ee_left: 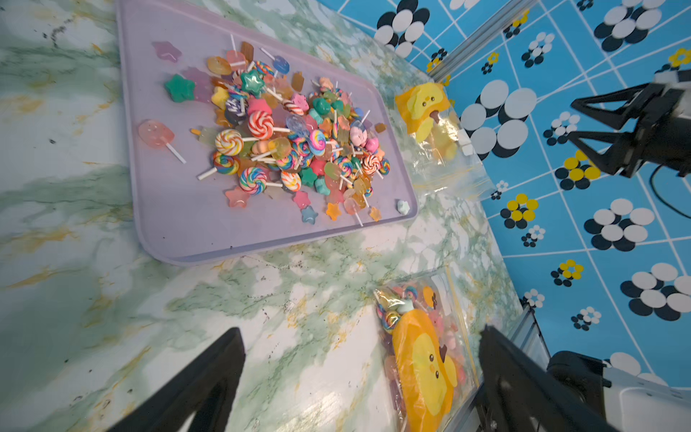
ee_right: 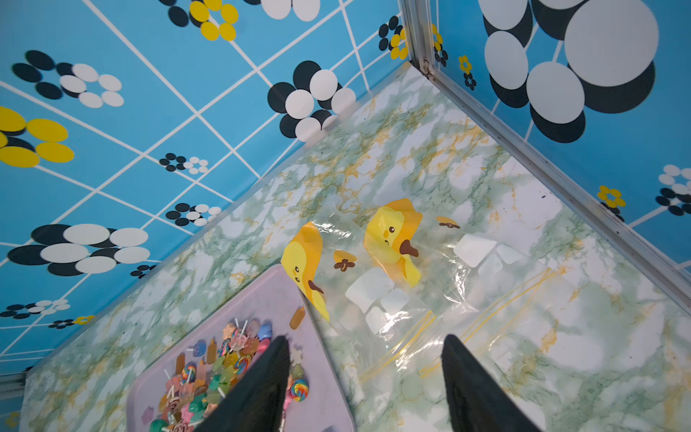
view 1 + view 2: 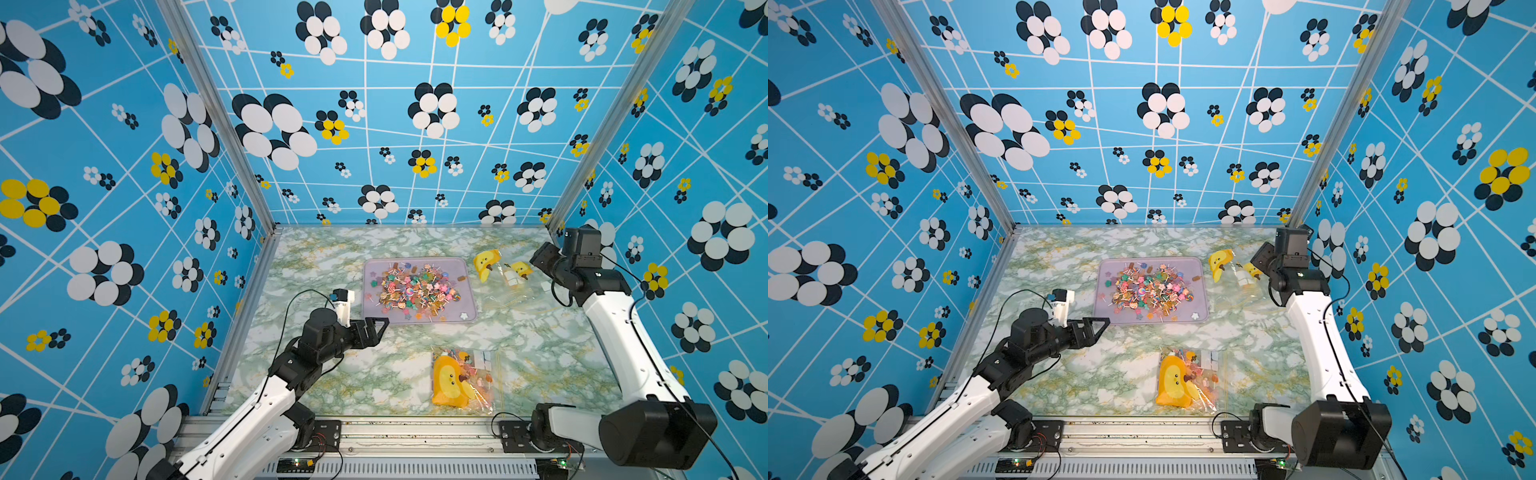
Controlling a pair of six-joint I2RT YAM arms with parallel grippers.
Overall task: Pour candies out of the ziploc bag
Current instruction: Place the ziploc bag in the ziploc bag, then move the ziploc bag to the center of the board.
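A lilac tray (image 3: 374,316) is laid flat on a green-veined marble tabletop (image 3: 374,374). The space is enclosed by blue walls (image 3: 374,124) printed with black, white and yellow flowers, joined by aluminium corner posts (image 3: 223,120). What may be a circuit board (image 3: 296,462) is seen below the front rail (image 3: 415,432).

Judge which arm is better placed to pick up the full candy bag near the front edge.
Left, probably. The left gripper is open and nearer the full bag, which its wrist view shows. The right gripper, also open, hangs over the emptied bags farther back.
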